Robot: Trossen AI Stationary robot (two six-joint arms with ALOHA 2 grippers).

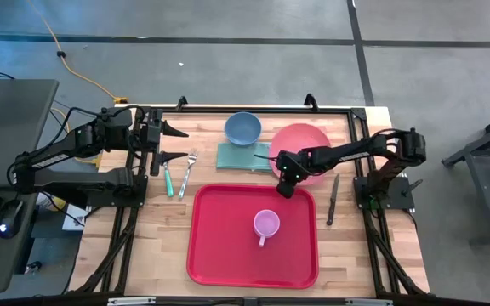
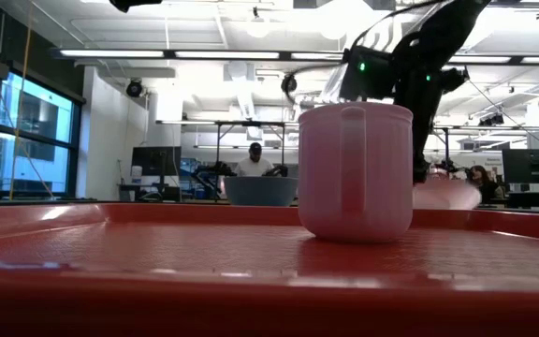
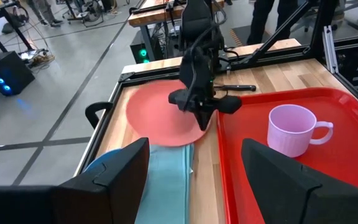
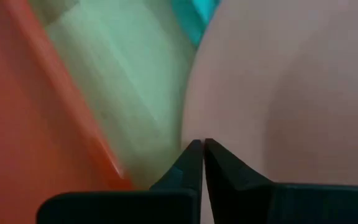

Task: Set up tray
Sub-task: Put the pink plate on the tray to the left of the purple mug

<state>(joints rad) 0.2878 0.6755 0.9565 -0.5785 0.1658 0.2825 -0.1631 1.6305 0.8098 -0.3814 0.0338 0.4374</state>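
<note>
Two dark, slender-linked arms with black two-finger end effectors.

Both arms were matte black throughout, built of narrow straight links joined by rounded, bulkier joint housings. Black cables looped loosely along the left arm's links and past its wrist. The left end effector (image 1: 167, 143) carried two pointed black fingers (image 3: 114, 180), broad and wedge-shaped with flat, angular faces. The right end effector (image 1: 284, 181) was a compact black block with short side lugs and two thin, tapering fingers (image 4: 188, 163) with smooth edges. A small green light glowed on the right arm's housing in the low view.
</note>
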